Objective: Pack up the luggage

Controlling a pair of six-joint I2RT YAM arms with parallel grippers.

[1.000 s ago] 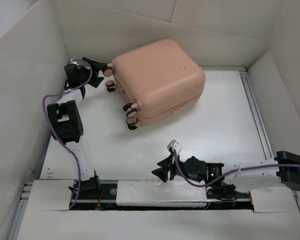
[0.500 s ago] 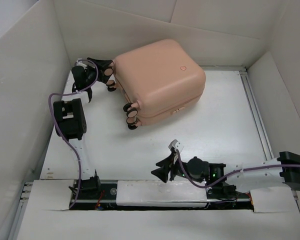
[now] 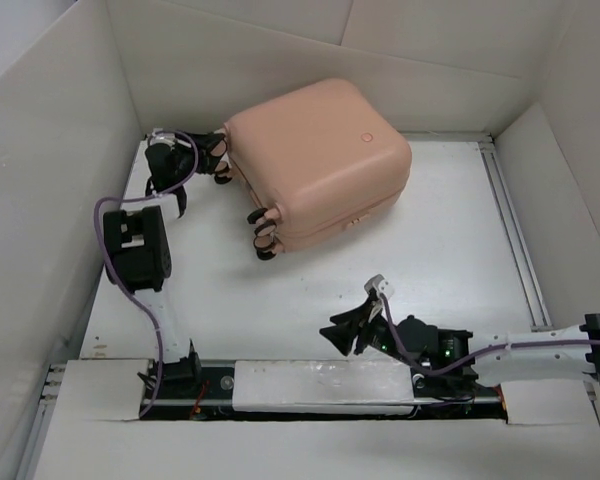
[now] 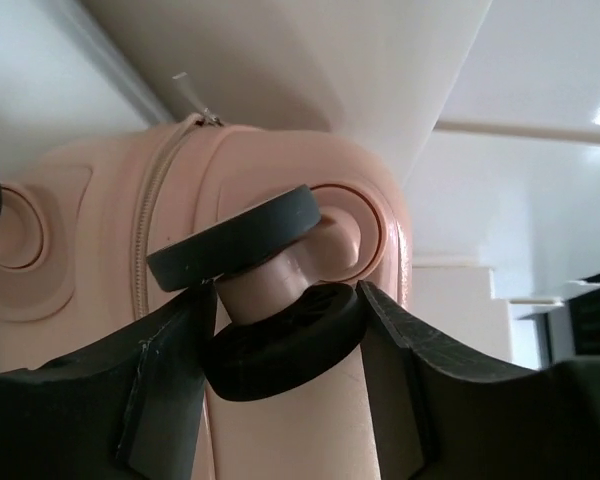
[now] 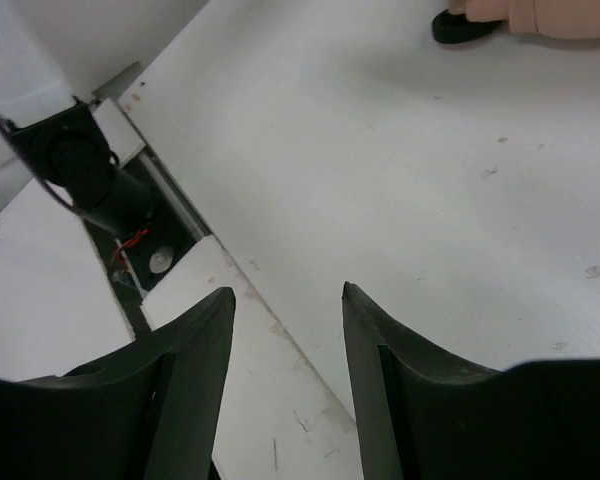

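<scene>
The left claw (image 4: 285,292) was clamped on a wheel (image 4: 235,240) of the shut suitcase (image 3: 315,160); packing was judged done, only repositioning left

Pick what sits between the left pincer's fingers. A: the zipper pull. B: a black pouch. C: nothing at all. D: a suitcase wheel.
D: the left wrist view shows a wheel of the luggage between the fingers of the left pincer.
</scene>
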